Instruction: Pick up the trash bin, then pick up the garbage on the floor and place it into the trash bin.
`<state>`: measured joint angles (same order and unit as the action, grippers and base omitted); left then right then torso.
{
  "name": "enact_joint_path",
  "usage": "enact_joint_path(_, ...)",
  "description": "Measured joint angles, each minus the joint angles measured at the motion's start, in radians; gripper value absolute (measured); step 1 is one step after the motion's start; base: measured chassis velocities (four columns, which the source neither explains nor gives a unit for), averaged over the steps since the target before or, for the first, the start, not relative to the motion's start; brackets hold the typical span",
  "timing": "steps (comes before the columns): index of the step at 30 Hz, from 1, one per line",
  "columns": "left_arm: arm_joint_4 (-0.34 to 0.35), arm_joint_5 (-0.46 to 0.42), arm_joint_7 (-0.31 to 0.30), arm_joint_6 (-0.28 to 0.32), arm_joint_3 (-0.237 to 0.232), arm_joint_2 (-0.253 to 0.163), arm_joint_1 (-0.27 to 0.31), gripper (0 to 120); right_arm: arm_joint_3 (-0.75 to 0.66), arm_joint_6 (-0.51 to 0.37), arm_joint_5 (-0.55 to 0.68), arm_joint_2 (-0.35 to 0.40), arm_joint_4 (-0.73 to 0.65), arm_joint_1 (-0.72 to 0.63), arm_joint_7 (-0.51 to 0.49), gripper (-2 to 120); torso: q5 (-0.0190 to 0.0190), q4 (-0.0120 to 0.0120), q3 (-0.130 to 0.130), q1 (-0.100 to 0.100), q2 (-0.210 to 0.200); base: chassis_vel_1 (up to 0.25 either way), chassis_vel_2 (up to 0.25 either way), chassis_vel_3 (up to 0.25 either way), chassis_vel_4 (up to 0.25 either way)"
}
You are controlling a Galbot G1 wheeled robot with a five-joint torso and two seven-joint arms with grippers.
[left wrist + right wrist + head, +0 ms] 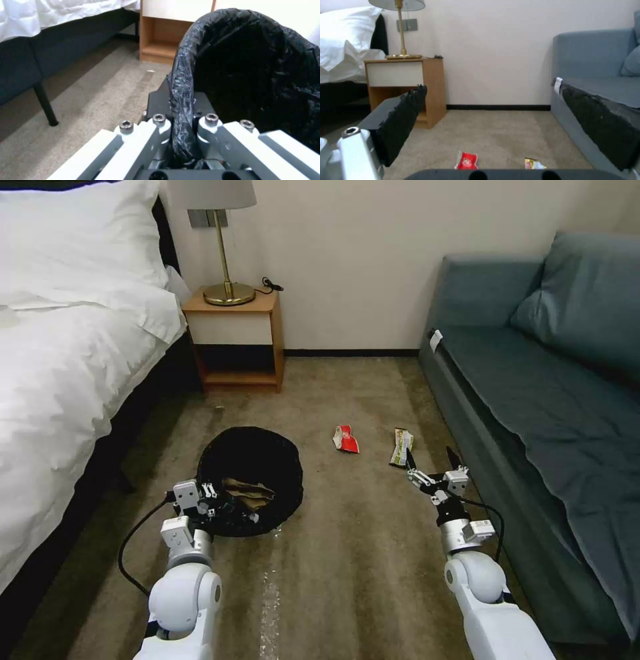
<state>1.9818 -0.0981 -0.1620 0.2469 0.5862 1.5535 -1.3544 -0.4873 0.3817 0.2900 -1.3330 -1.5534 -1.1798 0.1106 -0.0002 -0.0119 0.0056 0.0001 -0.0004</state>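
Gripping trash bin (250, 480) rim, left hand (208, 501)

Soft, even indoor light, faint shadows under the bed (80, 447); wrist views slightly blurred.

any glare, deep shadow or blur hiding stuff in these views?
Head view: even light, no glare; trash bin interior mostly black around the brown paper. Left wrist view: bag folds glint at the left gripper, inside featureless. Right wrist view: right gripper pads blurred; red-white wrapper legible.
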Motion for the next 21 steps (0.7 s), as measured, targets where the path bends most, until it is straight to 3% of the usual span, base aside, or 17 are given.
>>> enact_joint_path(10, 0.009, 0.011, 0.069, 0.019, 0.018, -0.013, 0.002, 4, -0.006, 0.005, -0.017, -0.015, 0.013, -0.005, 0.002, 100, 0.0000, -0.0001, 0.000, 0.000, 0.000, 0.000, 0.000, 0.000, 0.000)
enact_joint_path(21, 0.013, 0.011, 0.073, 0.020, 0.020, -0.020, 0.000, 4, -0.018, 0.002, -0.014, -0.017, 0.014, -0.007, 0.003, 100, 0.0000, -0.0001, 0.000, 0.000, 0.000, 0.000, 0.000, 0.000, 0.000)
